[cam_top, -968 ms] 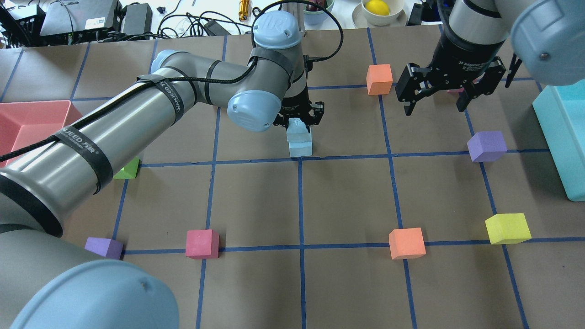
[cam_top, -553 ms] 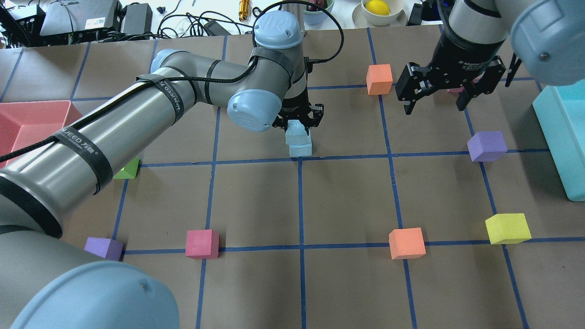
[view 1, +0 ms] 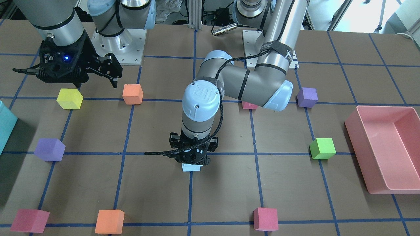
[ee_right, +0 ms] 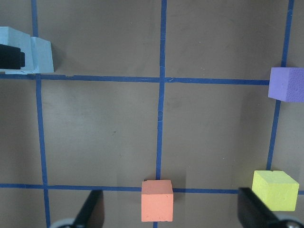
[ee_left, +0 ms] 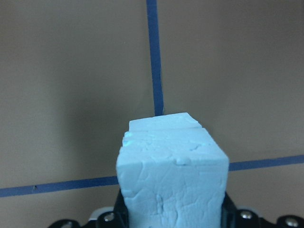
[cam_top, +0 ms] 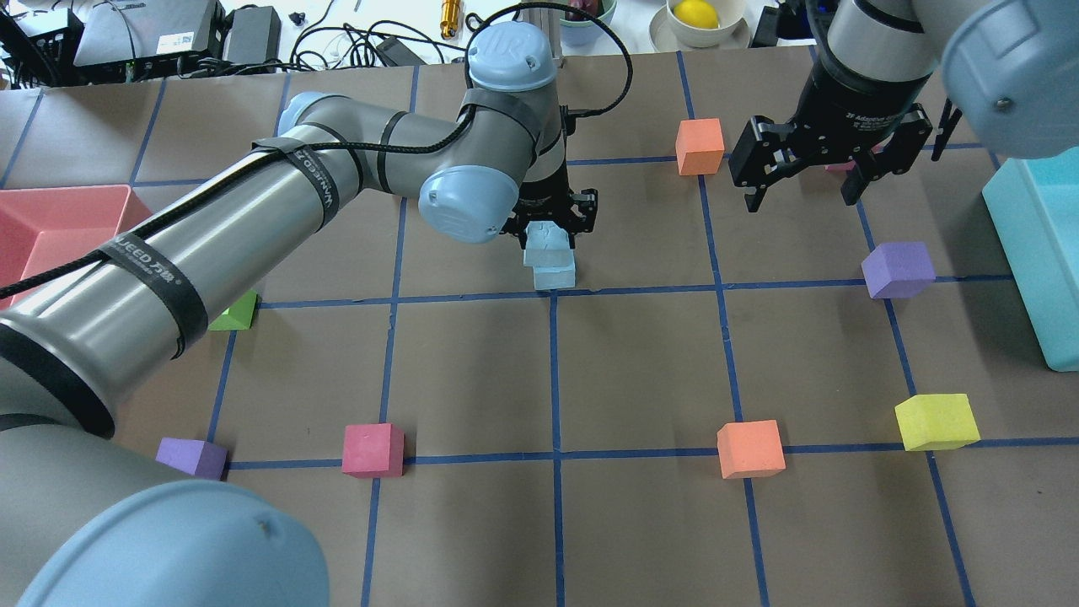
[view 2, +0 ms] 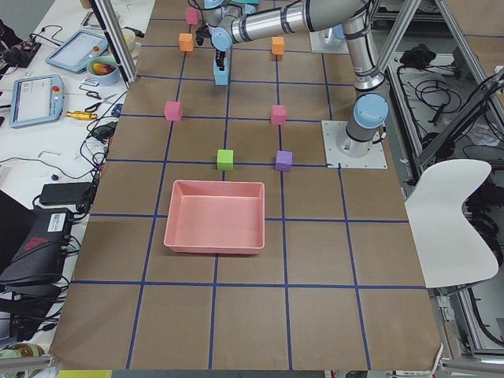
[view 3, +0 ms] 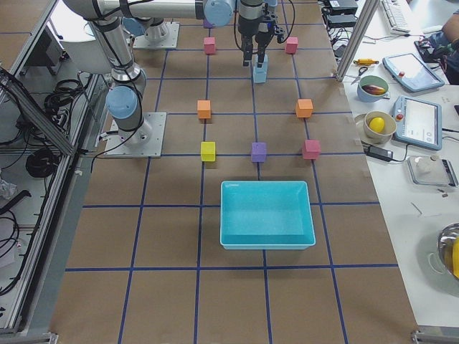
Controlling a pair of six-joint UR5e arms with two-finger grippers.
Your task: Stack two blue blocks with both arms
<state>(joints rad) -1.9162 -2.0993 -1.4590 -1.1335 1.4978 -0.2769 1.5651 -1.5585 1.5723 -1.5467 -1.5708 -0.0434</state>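
My left gripper (cam_top: 552, 223) is opening around the upper pale blue block (cam_top: 546, 246), which sits on the lower blue block (cam_top: 558, 274), near a blue tape crossing at the table's middle. In the left wrist view the upper block (ee_left: 173, 171) fills the space between the jaws, and an edge of the lower block shows just past it. The front-facing view shows only a sliver of blue block (view 1: 192, 168) under the gripper (view 1: 193, 160). My right gripper (cam_top: 805, 190) is open and empty, above the table at the far right, apart from the blocks.
A teal bin (cam_top: 1037, 253) stands at the right edge and a pink bin (cam_top: 50, 219) at the left. Other cubes lie about: orange (cam_top: 700, 145), purple (cam_top: 898, 270), yellow (cam_top: 936, 420), orange (cam_top: 750, 448), pink-red (cam_top: 373, 449), purple (cam_top: 192, 456), green (cam_top: 236, 312).
My left gripper has begun to open around the upper blue block, which rests on the lower one. The right arm has stayed nearly still.
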